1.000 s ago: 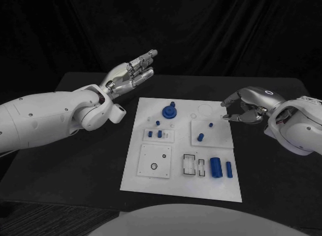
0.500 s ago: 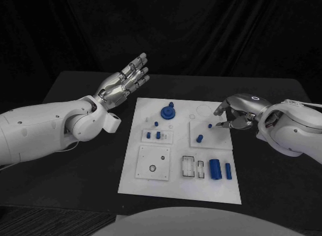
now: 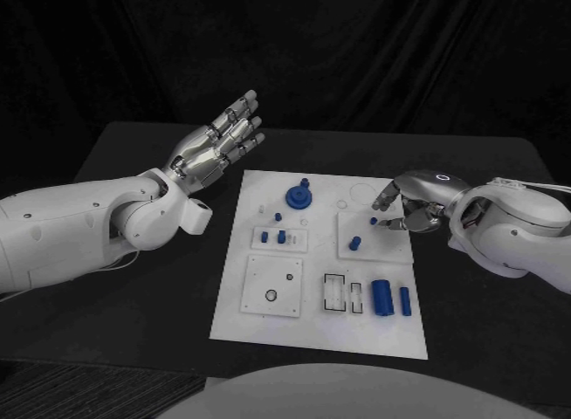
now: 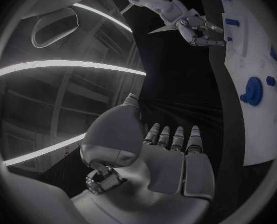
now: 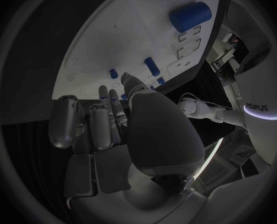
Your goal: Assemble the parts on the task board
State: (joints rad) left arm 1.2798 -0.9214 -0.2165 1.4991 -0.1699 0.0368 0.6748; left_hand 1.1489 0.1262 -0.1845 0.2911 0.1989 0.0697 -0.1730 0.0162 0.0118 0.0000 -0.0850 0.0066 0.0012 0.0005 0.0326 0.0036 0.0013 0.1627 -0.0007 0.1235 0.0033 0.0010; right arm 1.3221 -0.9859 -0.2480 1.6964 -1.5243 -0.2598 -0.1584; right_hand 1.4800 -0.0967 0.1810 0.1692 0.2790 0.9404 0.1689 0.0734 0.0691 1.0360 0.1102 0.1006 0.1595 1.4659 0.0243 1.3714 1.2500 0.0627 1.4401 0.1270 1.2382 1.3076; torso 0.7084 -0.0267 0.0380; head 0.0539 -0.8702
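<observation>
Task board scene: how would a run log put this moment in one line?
left robot hand: open, raised | right robot hand: over task board, near small blue peg

Dim scene against black surroundings; the white task board (image 3: 321, 262) stands out brightest. Ceiling light strips glare in the left wrist view, bent by fisheye distortion.

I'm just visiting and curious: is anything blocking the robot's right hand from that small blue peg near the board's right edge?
Nothing visible stands in the way. The right hand hovers at the task board's right edge, fingertips right beside the small blue peg. The other blue parts lie farther off.
</observation>
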